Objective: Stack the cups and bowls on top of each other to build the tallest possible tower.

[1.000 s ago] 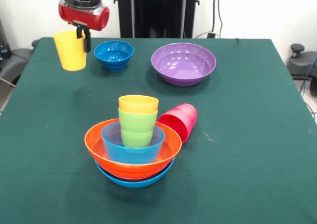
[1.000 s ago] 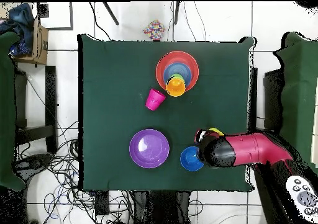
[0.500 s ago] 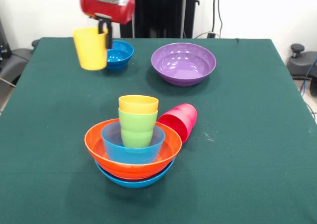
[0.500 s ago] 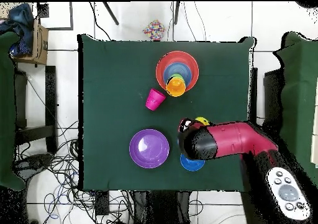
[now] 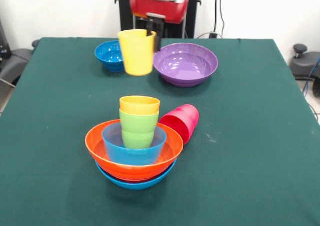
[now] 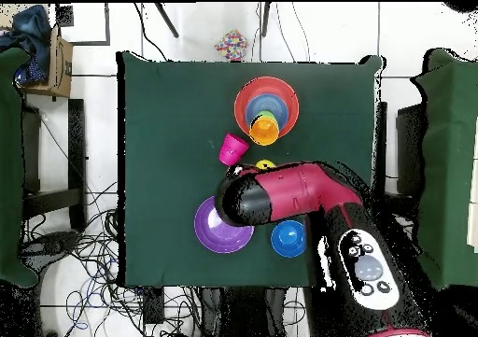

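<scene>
front view, jaws clamped on yellow cup rim, cup hanging clear above green table

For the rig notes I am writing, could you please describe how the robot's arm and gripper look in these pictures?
The arm is a thick, rounded red shell with black sections; in the overhead view a light grey panel with round buttons sits on it. In the front view its end is a red cylinder with a black collar above. The gripper below it is small, with thin black fingers.
</scene>
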You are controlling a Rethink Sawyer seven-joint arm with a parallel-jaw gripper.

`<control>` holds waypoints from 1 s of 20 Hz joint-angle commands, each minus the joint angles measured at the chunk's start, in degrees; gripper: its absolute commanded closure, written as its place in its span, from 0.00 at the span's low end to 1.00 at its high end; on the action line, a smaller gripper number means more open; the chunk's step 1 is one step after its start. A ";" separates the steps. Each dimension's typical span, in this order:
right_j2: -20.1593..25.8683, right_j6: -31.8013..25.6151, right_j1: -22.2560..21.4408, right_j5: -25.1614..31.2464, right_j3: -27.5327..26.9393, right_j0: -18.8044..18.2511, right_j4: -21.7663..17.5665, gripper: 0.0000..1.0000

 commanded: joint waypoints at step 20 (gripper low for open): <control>-11.64 9.94 5.66 -5.24 -8.55 7.24 5.41 1.00</control>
